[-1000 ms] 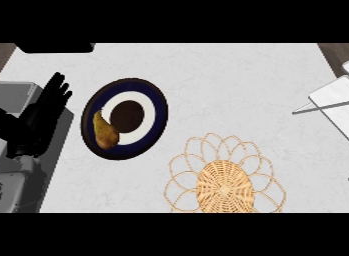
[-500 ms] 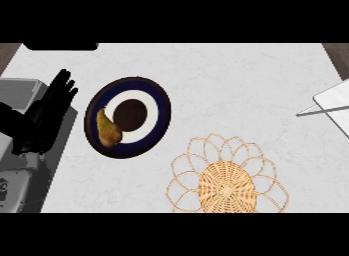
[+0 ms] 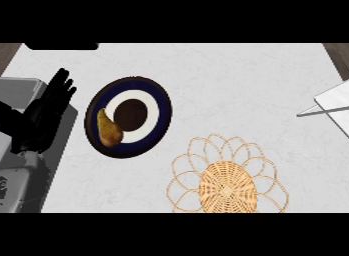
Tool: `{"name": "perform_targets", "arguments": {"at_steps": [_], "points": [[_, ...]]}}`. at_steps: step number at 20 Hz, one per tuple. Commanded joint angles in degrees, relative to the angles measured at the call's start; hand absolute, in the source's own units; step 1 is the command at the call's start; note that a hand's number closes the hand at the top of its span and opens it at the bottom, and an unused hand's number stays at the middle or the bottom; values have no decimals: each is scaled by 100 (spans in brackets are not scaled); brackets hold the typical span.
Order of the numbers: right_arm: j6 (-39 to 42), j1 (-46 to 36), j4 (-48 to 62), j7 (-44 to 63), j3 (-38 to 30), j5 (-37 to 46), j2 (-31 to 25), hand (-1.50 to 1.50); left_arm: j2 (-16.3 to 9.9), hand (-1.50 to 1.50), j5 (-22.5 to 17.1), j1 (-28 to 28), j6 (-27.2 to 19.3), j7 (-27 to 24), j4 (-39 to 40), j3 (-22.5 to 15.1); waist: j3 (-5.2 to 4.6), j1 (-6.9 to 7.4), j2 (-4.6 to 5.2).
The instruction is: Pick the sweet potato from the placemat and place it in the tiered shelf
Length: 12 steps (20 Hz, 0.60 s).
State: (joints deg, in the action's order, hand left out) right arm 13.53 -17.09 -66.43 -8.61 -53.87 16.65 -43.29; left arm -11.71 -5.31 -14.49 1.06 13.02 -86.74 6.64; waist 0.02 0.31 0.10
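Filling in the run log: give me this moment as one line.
left robot hand: open, beside placemat | sweet potato: on placemat, not held | placemat: under sweet potato | shelf: right edge | right robot hand: not in view

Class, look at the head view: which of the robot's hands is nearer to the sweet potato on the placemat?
Left. The left hand hangs open just left of the sweet potato, beside the placemat. The right hand is not in view.

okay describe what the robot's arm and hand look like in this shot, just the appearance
Only one shows, at the view's left: the black left hand with long slim fingers and a thumb, on a light grey boxy forearm bearing a small dark marking. No cables are visible.
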Motion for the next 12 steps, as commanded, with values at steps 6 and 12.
{"name": "perform_targets", "arguments": {"at_steps": [6,12], "points": [[1270,-100,1683,-335,-138,-741,-1232,-150,-30,0,-37,-99,-41,143,-63,114,3,-23,-7],[2189,188,3221,-441,-654,-1089,-2474,-150,-57,0,-134,206,269,-199,130,123,7,-20,4]]}}
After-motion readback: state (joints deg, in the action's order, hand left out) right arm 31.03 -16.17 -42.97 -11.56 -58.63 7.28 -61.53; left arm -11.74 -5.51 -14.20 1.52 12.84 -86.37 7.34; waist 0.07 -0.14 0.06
